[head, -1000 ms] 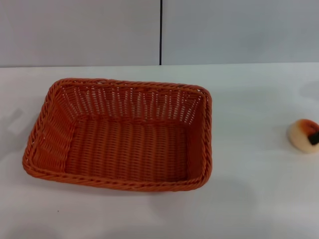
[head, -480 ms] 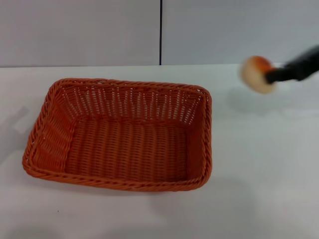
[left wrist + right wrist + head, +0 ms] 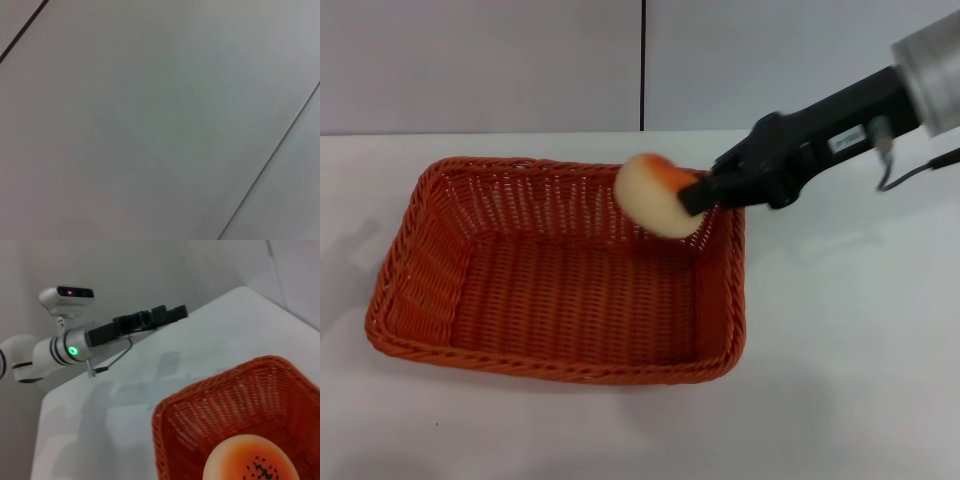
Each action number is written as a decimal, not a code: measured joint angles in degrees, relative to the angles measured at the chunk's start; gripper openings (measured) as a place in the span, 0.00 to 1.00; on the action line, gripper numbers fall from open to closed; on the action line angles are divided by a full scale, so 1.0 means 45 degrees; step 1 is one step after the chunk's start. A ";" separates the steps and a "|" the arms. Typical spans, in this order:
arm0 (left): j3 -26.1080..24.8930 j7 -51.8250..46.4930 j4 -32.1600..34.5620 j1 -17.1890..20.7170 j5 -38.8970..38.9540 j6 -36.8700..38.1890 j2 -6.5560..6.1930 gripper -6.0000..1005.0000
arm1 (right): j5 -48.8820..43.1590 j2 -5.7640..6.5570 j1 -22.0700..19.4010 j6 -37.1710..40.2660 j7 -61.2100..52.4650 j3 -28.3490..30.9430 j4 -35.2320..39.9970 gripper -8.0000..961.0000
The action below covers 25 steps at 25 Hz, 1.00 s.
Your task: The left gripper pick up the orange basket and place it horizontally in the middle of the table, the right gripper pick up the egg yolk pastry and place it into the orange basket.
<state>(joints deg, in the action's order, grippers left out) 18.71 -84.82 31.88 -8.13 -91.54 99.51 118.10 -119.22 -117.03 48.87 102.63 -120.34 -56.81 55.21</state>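
Observation:
The orange basket [image 3: 560, 275] lies level on the white table [image 3: 840, 350], left of centre, with nothing inside it. My right gripper [image 3: 692, 193] reaches in from the right and is shut on the egg yolk pastry [image 3: 650, 195], held in the air above the basket's far right corner. In the right wrist view the pastry [image 3: 250, 462] hangs over the basket [image 3: 220, 405], its orange speckled top facing the camera. My left gripper [image 3: 152, 319], on its silver wrist with the green light, hovers off to the left, away from the basket.
A grey panelled wall [image 3: 480, 60] with a dark seam stands behind the table. Bare tabletop runs to the right of and in front of the basket. The left wrist view shows only wall panels [image 3: 160, 120].
The pastry left the table at the right edge, rose with my right gripper, and travelled left to above the basket's far right corner. The basket has not moved.

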 joint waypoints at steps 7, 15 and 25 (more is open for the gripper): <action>-0.0042 0.0026 -0.0229 -0.0067 -0.0023 -0.0022 -0.0038 0.74 | 0.0055 -0.0247 0.0009 -0.1494 0.0948 -0.0293 -0.1406 0.03; 0.0003 0.0460 -0.0276 -0.0133 -0.0003 -0.0028 -0.0011 0.74 | 0.0627 -0.0270 -0.0414 -0.1669 0.1511 0.0110 -0.1214 0.26; -0.0044 0.2368 -0.0705 -0.0082 0.0029 0.0138 -0.0002 0.74 | 0.5088 -0.0398 -0.4260 -0.2218 0.4508 0.0639 0.0629 0.67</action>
<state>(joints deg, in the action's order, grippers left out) 18.51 -74.16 28.70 -8.50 -91.41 100.13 118.09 -96.32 -118.82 29.70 92.65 -100.06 -53.94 58.04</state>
